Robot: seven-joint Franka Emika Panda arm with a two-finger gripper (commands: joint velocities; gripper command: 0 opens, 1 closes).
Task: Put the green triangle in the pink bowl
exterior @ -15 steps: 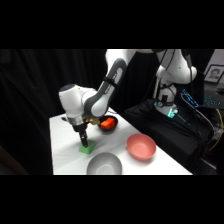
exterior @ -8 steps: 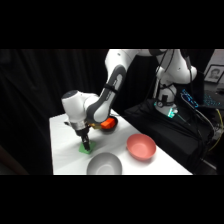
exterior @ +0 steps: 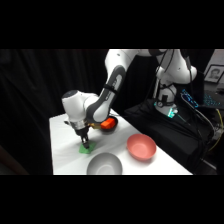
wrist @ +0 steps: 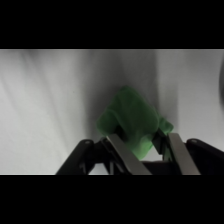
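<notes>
The green triangle (exterior: 87,147) lies on the white table (exterior: 62,150) near its left front part. My gripper (exterior: 85,140) has come straight down onto it. In the wrist view the green triangle (wrist: 132,122) fills the gap between my two fingers (wrist: 122,152), which press against its sides, so my gripper (wrist: 147,152) is shut on it. The block still rests on the table. The pink bowl (exterior: 141,146) stands to the right of the gripper, apart from it, with nothing inside.
A grey bowl (exterior: 104,164) sits at the table's front edge, just right of the gripper. A black bowl (exterior: 109,125) holding an orange-red piece stands behind the arm. Dark equipment with cables (exterior: 172,112) lies at the right.
The arm came down and slightly right earlier, bringing the gripper onto the green triangle, and has hardly moved since. The block has stayed in the same spot.
</notes>
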